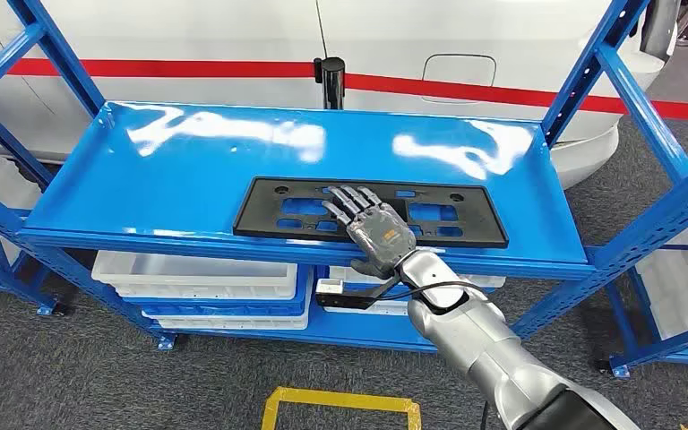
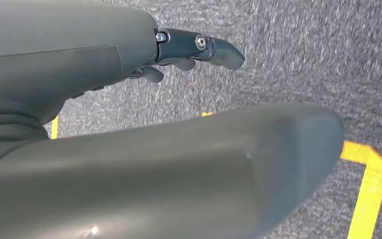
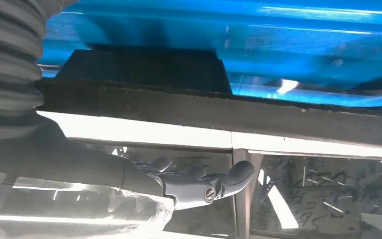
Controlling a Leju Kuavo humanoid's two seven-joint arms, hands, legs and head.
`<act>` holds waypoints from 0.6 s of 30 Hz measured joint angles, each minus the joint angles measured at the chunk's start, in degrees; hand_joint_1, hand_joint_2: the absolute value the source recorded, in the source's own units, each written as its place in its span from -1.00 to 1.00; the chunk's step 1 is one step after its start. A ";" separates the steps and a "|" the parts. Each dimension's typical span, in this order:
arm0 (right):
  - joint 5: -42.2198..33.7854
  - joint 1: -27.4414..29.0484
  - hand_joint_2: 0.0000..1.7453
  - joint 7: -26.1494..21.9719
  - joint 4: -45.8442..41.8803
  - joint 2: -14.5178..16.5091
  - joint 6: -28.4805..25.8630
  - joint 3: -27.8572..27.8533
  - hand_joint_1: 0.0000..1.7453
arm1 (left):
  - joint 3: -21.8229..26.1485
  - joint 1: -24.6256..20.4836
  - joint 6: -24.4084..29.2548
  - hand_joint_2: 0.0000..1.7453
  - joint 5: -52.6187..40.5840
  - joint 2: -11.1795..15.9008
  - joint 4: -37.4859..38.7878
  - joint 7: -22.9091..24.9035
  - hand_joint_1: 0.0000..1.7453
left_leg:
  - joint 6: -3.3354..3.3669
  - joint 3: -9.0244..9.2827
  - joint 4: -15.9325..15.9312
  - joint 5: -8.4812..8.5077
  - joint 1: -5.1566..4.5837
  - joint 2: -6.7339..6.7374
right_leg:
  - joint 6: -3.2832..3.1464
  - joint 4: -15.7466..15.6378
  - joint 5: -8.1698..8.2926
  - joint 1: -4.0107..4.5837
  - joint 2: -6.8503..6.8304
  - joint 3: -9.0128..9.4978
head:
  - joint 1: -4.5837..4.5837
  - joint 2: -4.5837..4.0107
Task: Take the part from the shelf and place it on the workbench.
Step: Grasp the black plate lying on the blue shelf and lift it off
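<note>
The part [image 1: 278,202] is a flat black plate with several cut-outs, lying near the front edge of the blue shelf [image 1: 161,161]. My right hand [image 1: 372,224] rests on its middle, with the fingers [image 1: 349,202] spread flat on top. In the right wrist view, which is upside down, the fingers are above the shelf and the dark part [image 3: 144,72]. They do not close on anything that I can see. My left hand [image 2: 104,74] hangs over grey carpet, its fingers [image 2: 214,50] loosely extended and holding nothing.
Slanted blue uprights [image 1: 623,81] frame the shelf on both sides. White bins [image 1: 197,273] sit on the lower level. A white car, a red barrier belt and a black post [image 1: 330,81] stand behind. Yellow tape [image 1: 340,403] marks the floor.
</note>
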 joint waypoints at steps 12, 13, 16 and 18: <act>-0.07 -1.56 1.00 0.12 -0.32 -2.08 0.14 -0.91 -1.00 | 0.17 -0.02 0.03 -1.00 0.12 -0.08 0.00 0.21 -1.00 | 0.38 -0.14 -0.03 0.46 0.01 -0.42 | 0.53 -0.04 0.20 -0.03 -0.45 0.02 | 0.01 0.00; -0.16 -2.01 1.00 0.26 -0.31 -2.18 0.14 -1.07 -1.00 | 0.26 -0.01 0.08 -1.00 0.22 -0.11 0.00 0.20 -1.00 | 0.35 -0.17 -0.03 0.50 0.04 -0.44 | 0.50 -0.04 0.25 -0.02 -0.48 -0.01 | 0.00 0.00; -0.67 -5.14 1.00 0.84 -0.18 -2.75 0.17 -2.20 -1.00 | 0.66 0.07 0.30 -1.00 0.48 -0.32 0.00 0.14 -1.00 | 0.26 -0.20 -0.05 0.60 0.09 -0.43 | 0.38 -0.02 0.34 0.02 -0.50 -0.11 | -0.01 -0.01; -0.90 -7.37 1.00 0.92 -0.01 -3.28 0.26 -2.86 -0.54 | 0.93 0.18 0.38 -1.00 0.54 -0.50 0.00 0.10 -1.00 | 0.25 -0.20 -0.04 0.66 0.11 -0.42 | 0.41 -0.01 0.39 0.04 -0.49 -0.10 | 0.02 0.00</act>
